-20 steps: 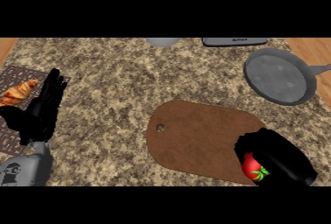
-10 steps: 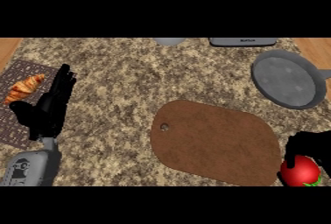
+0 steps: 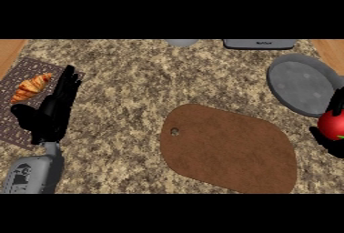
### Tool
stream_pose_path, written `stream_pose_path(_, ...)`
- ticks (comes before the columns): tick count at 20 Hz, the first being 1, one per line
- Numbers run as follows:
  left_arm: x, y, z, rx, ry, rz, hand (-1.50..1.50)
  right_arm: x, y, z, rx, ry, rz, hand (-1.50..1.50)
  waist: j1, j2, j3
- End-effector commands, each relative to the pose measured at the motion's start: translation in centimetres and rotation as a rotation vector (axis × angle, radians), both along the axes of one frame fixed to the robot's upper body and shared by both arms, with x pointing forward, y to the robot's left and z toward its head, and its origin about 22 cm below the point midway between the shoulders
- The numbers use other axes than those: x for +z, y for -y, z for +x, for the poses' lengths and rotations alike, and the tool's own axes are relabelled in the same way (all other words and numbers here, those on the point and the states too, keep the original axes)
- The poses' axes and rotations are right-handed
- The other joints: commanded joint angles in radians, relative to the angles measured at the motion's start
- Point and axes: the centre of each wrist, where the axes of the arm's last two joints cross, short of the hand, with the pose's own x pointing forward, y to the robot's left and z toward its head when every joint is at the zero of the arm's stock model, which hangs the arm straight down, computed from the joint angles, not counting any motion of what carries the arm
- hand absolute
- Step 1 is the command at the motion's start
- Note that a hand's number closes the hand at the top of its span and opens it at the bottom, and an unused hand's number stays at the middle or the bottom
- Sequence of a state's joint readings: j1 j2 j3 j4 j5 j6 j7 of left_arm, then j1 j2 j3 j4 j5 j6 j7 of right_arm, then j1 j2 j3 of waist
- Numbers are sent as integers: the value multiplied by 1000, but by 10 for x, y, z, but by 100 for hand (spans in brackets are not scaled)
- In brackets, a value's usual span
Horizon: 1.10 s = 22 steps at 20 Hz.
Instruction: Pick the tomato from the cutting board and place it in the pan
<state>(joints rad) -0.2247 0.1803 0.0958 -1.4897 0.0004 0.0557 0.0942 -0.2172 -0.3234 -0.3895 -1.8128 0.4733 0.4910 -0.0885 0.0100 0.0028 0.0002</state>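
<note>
Sitting on the speckled table [image 3: 134,82] are one brown cutting board [image 3: 228,145] with a small hole near its left end, one grey pan [image 3: 302,84] up at the right, one croissant [image 3: 30,87] on a dark woven mat [image 3: 20,113] at the left, plus a grey bowl edge [image 3: 181,42] and a grey appliance [image 3: 259,43] cut off at the top. Nothing lies between the board and the pan, and the board's top is bare. The one tomato [image 3: 331,125] is off the board, at the view's right edge just below the pan's rim, with the right hand [image 3: 332,141] curled round it; only bits of black fingers show around the red. The left hand [image 3: 53,109] rests at the left with fingers straight, holding nothing, its fingertips close to the croissant.
</note>
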Motion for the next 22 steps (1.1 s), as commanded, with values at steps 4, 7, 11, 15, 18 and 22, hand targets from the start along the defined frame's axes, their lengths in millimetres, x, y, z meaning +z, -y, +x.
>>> stream_pose_path(4, 5, -4, 16, -15, 21, -11, 0, 5, 56, 73, -126, 33, -15, 150, 20, 11, 1)
stream_pose_path(7, 19, 8, 16, -23, 33, -10, 0, -15, 72, 86, -170, 57, -115, 150, 32, 11, 2)
stream_pose_path(11, 5, 15, 6, -32, 32, 8, 0, -43, 84, 98, -253, 89, -189, 150, 47, 16, 3)
stream_pose_path(15, 7, 17, 9, -69, 34, 9, 0, -45, 96, 112, -297, 71, -176, 150, 76, 28, 5)
stream_pose_path(18, 9, 26, 13, -95, 50, -17, 0, -67, 87, 119, -300, 80, -151, 150, 80, 31, 6)
stream_pose_path(22, 21, 19, 21, -80, 60, -13, 0, -83, 92, 118, -268, -4, 13, 150, 80, 36, 8)
